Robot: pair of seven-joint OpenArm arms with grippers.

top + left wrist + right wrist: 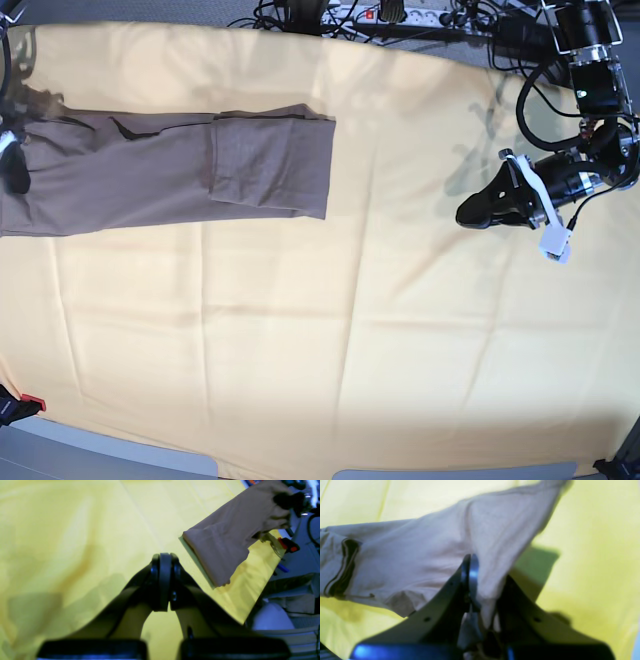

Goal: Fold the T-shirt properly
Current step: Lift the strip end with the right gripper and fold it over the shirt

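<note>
A pale yellow cloth (350,330) is covering the worktop. Only the right wrist view is showing the right fingers (480,590) pinching the T-shirt (160,170); the left fingers (162,582) are sitting closed, empty.

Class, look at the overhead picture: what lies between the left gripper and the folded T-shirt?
Only bare yellow cloth. In the base view, nothing else lies between the left gripper and the T-shirt.

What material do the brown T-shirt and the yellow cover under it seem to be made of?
T-shirt: likely thin, soft knit cloth with a matte look; it drapes and wrinkles limply where the right claw pinches it.
Yellow cover: probably thin woven cloth or a plastic sheet; it shows straight fold creases and a faint sheen, so I cannot tell which.
</note>
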